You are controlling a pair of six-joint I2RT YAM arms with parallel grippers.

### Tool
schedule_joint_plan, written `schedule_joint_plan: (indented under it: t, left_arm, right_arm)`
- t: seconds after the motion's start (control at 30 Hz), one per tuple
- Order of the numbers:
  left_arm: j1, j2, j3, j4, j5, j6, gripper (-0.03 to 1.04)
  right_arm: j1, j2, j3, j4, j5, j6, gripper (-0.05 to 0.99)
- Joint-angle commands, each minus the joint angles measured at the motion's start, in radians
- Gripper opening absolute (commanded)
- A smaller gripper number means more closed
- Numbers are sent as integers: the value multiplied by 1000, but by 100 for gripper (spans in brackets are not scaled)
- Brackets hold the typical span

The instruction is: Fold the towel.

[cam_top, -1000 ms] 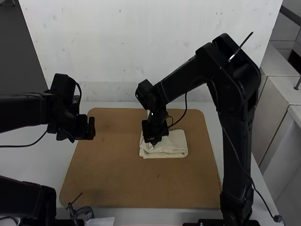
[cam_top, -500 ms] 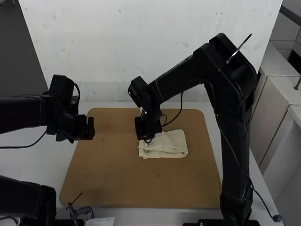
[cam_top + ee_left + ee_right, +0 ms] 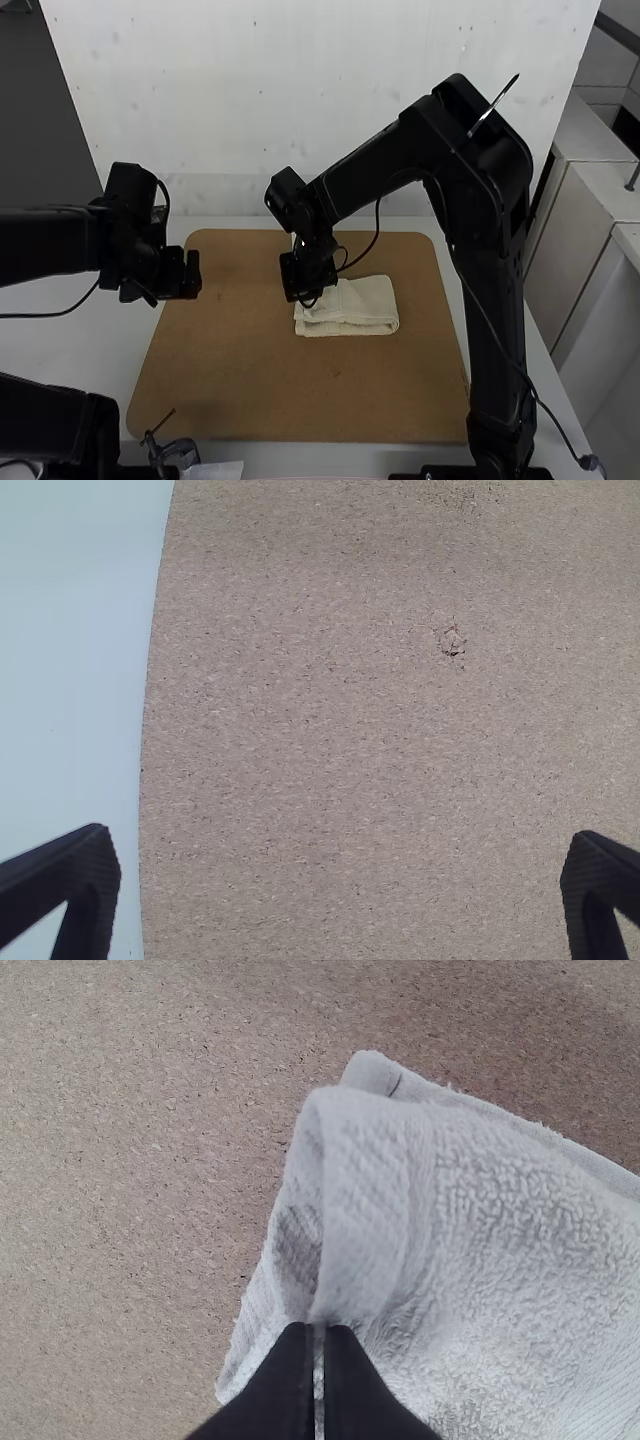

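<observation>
Shifted toward nine o'clock, my right fingers [image 3: 308, 292] pinch the towel [image 3: 366, 300], folded toward one o'clock from board centre; my left fingers [image 3: 194, 276], spread wide, unladen, straddle the board's [image 3: 250, 375] ten-o'clock edge, open room between.

one towel [image 3: 365, 303], one brown board [image 3: 250, 380], one clamp [image 3: 178, 450], two arms [image 3: 492, 300]

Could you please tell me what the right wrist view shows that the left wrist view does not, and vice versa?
Right wrist view: the folded towel, with the right tool closed on a fold of it.
Left wrist view: the left tool, open, and the pale table beside the board's edge.
Both: the brown board.
</observation>
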Motion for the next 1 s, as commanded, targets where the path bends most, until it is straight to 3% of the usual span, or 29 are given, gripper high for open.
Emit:
schedule_joint_plan:
  t: [0.0,0.1,0.13,0.17,0.27,0.3,0.47,0.67,0.77,0.97]
  left_arm:
    - [10,9,-4,11,11,1,99]
    - [10,6,-4,11,12,2,99]
    - [10,5,-3,11,14,4,99]
    - [8,2,0,11,14,7,99]
    - [8,-17,11,7,23,11,99]
    - [8,-23,13,4,25,11,99]
    - [8,-41,48,-42,25,18,99]
    - [41,-121,39,-79,16,37,99]
    - [61,-181,32,-108,9,44,99]
    - [62,-333,29,-197,-3,41,99]
  right_arm:
    - [-19,-50,25,1,7,5,1]
    - [-44,-152,25,-2,4,6,3]
    - [-53,-193,26,-2,4,5,11]
    - [-62,-231,29,-8,-3,2,25]
    - [-95,-328,42,-57,-35,0,83]
    - [-110,-353,39,-65,-41,0,92]
    - [-253,-445,-70,-62,-30,-67,94]
    - [-461,-664,-356,37,13,-178,94]
    - [-593,-834,-509,110,14,-261,94]
    - [-760,-1153,-687,115,2,-391,94]
